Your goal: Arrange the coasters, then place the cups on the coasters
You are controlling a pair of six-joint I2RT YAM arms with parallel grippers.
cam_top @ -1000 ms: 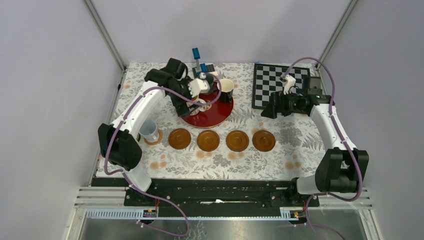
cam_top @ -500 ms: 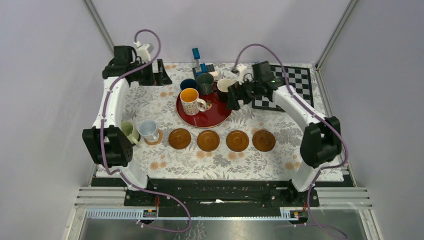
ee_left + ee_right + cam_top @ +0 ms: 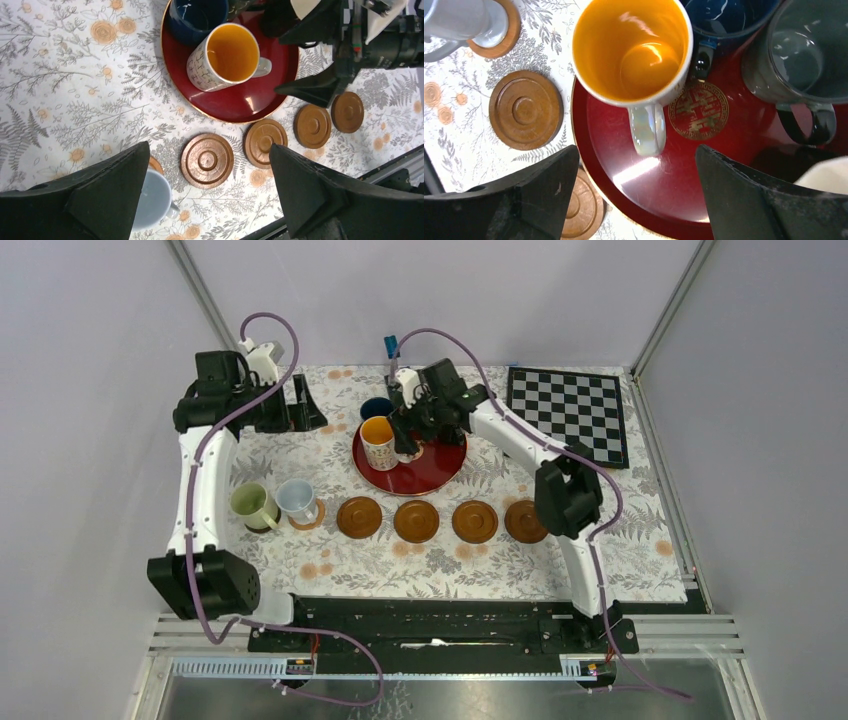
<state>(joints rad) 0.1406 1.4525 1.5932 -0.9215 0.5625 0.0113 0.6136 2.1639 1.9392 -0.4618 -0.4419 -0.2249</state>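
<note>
From above, the left gripper [image 3: 305, 412] is seen over the desk's [image 3: 300, 455] far left, and the right gripper [image 3: 405, 440] over the red tray [image 3: 425, 478]. The light blue cup [image 3: 297, 498] is set on a coaster [image 3: 314, 519], with the pale green cup [image 3: 250, 505] just beside it. Four bare coasters [image 3: 416, 521] are lined up to the right.

In the left wrist view, the jaws are spread wide and nothing is held.

In the right wrist view, the jaws are spread wide just short of the patterned cup's [image 3: 631, 50] handle, and nothing is gripped.

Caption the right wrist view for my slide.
Open right tool above the orange-lined mug on the red tray, bare coasters alongside.
</note>
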